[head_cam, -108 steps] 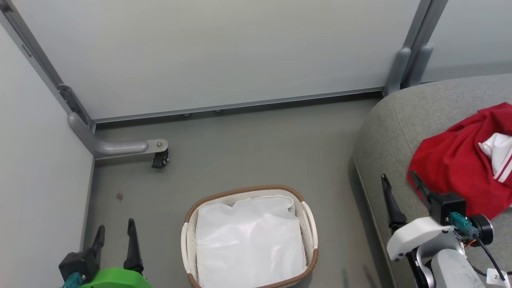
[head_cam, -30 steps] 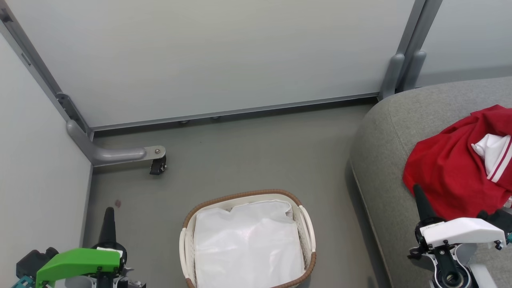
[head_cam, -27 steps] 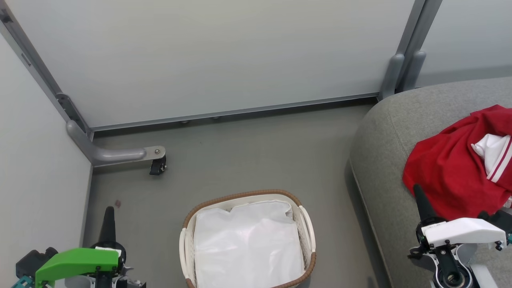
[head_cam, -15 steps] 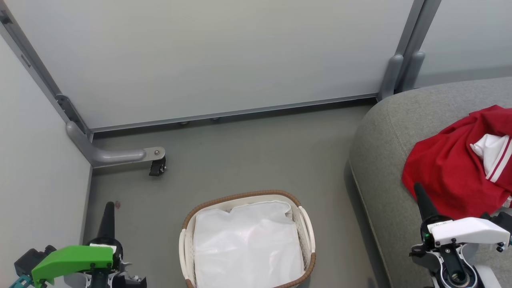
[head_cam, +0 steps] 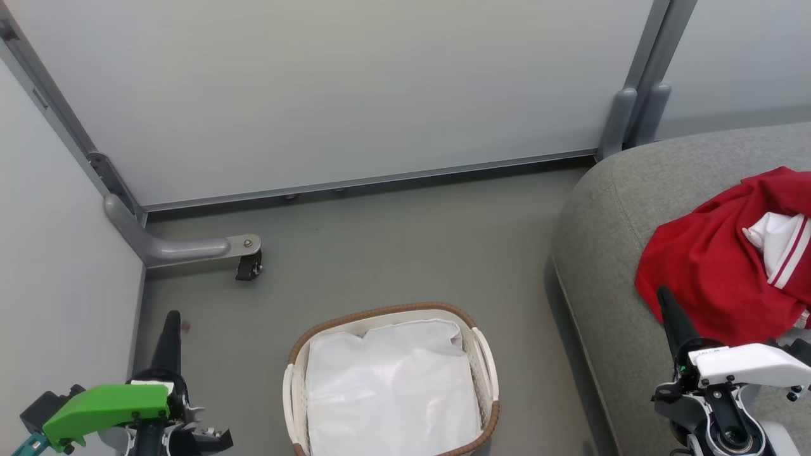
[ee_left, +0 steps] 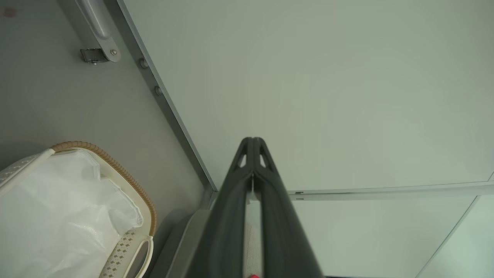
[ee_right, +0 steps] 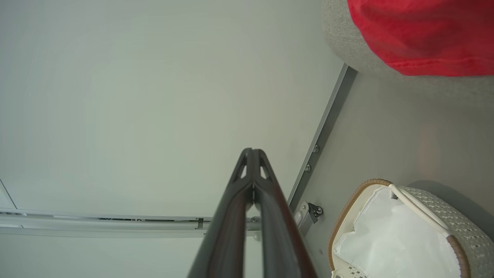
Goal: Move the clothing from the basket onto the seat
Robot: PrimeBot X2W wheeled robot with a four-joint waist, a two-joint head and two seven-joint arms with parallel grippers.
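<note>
Standing behind basket (head_cam: 380, 311): castor foot (head_cam: 190, 245), partition (head_cam: 348, 95)

One basket (head_cam: 380, 311), one seat (head_cam: 608, 253), one red garment (head_cam: 709, 272).

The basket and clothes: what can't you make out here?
Basket: near end cut off by the head view's bottom edge.
Beneath its white liner: hidden by the liner.
Red garment on the seat: right side cut off by the head view's edge; near hem partly behind the right gripper.
</note>
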